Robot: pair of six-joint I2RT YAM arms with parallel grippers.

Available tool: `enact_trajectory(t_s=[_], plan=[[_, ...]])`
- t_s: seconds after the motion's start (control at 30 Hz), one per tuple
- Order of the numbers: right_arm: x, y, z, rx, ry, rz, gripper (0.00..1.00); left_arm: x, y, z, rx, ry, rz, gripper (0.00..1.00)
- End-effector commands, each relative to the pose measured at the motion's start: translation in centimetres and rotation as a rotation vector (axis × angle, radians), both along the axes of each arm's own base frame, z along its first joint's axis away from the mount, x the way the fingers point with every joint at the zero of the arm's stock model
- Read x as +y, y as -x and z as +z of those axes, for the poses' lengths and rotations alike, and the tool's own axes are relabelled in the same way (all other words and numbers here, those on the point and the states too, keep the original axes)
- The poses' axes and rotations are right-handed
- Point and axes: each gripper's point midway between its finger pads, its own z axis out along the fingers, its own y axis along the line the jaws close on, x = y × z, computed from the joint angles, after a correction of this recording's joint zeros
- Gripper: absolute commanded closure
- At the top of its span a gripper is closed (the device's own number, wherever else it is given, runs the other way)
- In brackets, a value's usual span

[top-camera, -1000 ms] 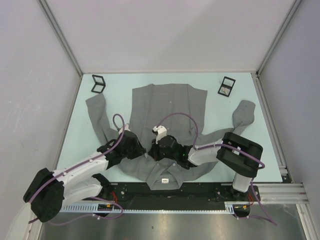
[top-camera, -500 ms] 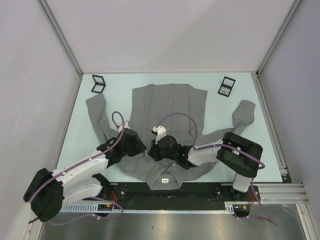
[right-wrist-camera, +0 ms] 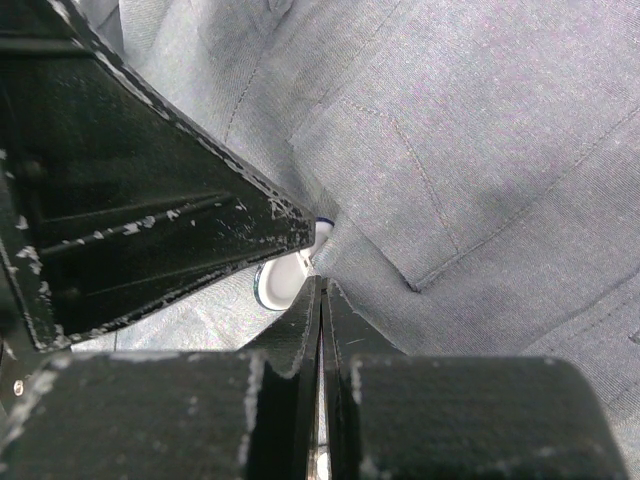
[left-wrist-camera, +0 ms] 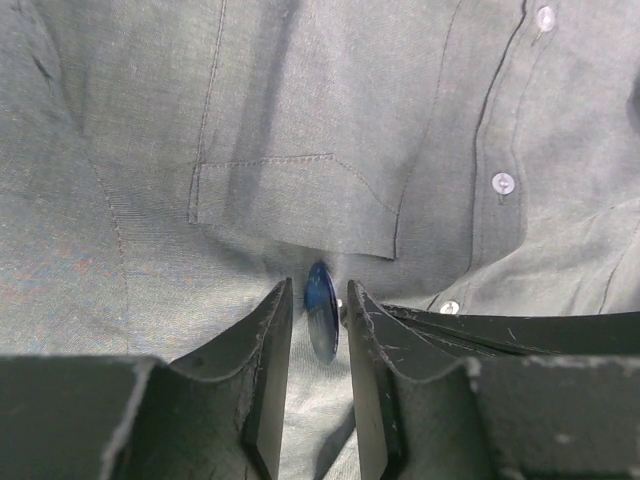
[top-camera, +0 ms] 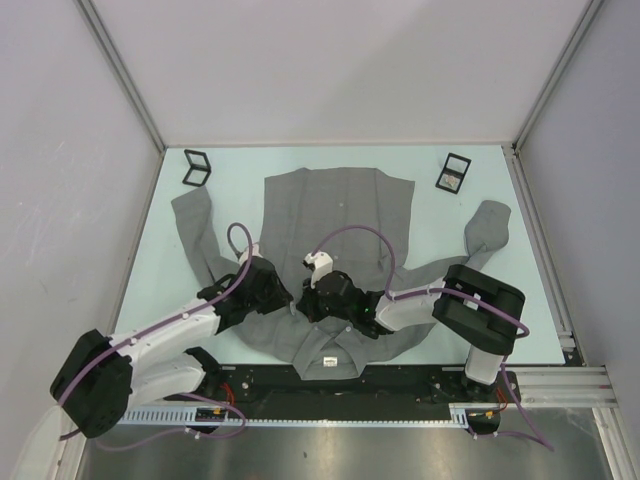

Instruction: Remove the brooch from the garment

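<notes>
The table carries the garment and two frames.

Garment: plain mid-grey, no print, matching grey stitching. Buttons: white. Brooch: blue seen edge-on from the left wrist; whitish face with a blue rim from the right wrist. Table: pale mint green. Small frame: black. Cables: purple.

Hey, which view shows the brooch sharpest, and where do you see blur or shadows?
Left wrist view: brooch sharp inside the left claw, soft shadow bands on the garment. Right wrist view: brooch half hidden, right claw blurred near the lens. Top view: even light, no glare, brooch small and pale between the gripper tips.
</notes>
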Motion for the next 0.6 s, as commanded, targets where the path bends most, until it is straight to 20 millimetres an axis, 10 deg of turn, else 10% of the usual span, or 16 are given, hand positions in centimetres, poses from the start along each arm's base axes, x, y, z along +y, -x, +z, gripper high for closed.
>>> enact_trajectory(t_s=[0.0,0.57], plan=[[1.29,-0.86,1.41,-0.044,-0.03,-0.006,1.0,-0.98,-0.8,1.01,-0.027,0.026,-0.017,0.68],[1.4,-1.4,1.19,-0.072,0.004,-0.017,1.0,-0.93,-0.84,0.99,-0.043,0.032,-0.018,0.87]])
